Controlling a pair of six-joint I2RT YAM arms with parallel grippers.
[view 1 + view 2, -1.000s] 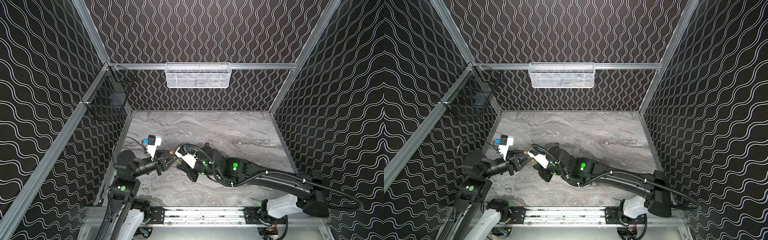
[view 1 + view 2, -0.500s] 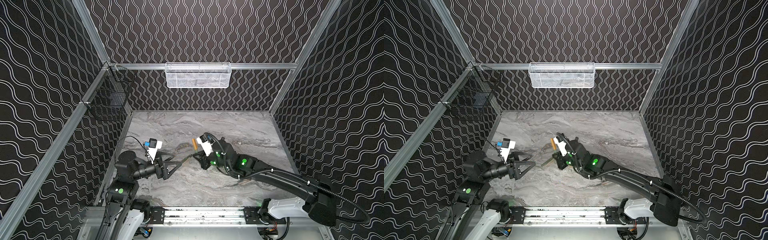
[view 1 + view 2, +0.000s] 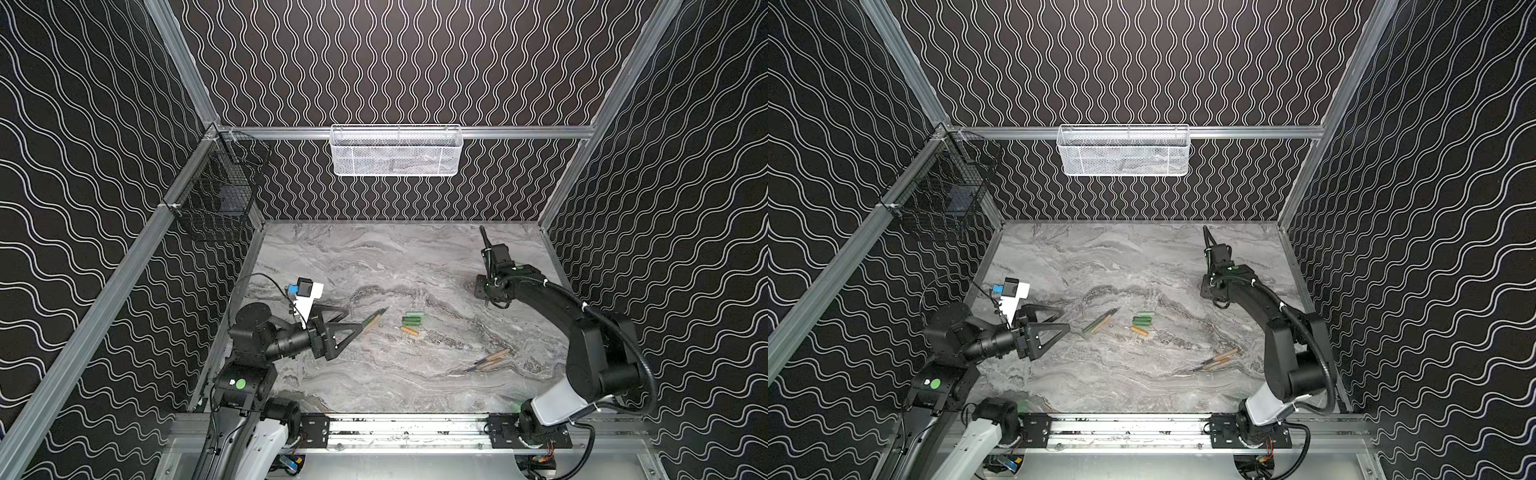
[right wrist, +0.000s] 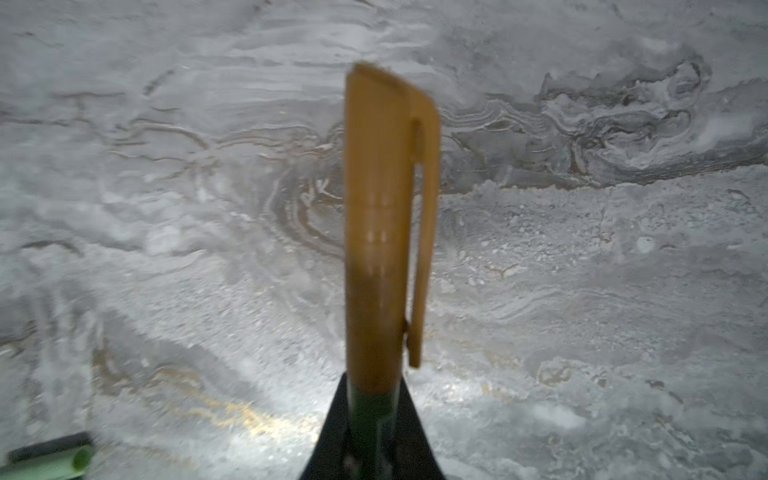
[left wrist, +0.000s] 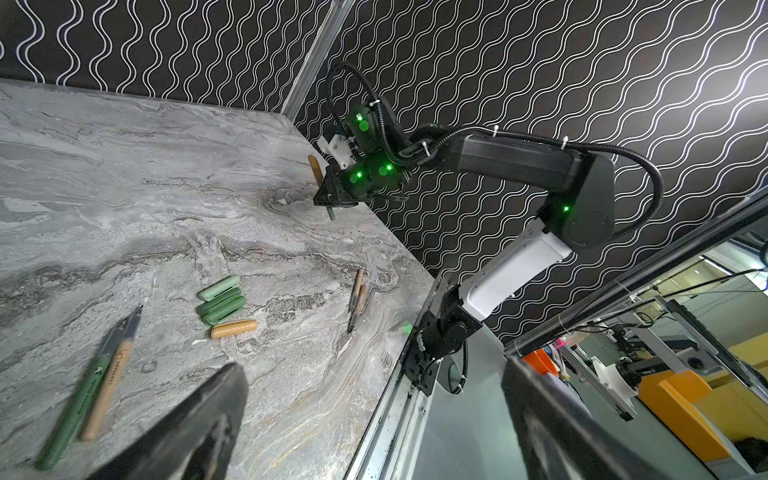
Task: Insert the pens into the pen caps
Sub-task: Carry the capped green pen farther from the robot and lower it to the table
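My right gripper (image 4: 372, 415) is shut on a green-barrelled pen (image 4: 370, 419) that wears an orange cap (image 4: 382, 216). It hovers over the table at the back right (image 3: 478, 289) (image 3: 1206, 289) (image 5: 332, 197). My left gripper (image 3: 354, 318) (image 3: 1066, 318) (image 5: 372, 370) is open and holds nothing; it is high at the left. Just past its tips lie a green pen (image 5: 79, 399) and a tan pen (image 5: 108, 382), side by side (image 3: 374, 320). Three green caps (image 3: 412, 319) (image 5: 220, 299) and an orange cap (image 3: 409, 331) (image 5: 233, 328) lie mid-table. Two tan pens (image 3: 488, 359) (image 5: 357, 297) lie at the front right.
A white mesh basket (image 3: 395, 151) hangs on the back wall and a black wire basket (image 3: 216, 199) on the left wall. Patterned walls enclose the marble table (image 3: 374, 257). A green tube end (image 4: 45, 461) shows at the corner of the right wrist view.
The two grippers were together at the left. My left gripper opened and stayed in place. My right arm swung to the back right, carrying the pen with the orange cap on it.
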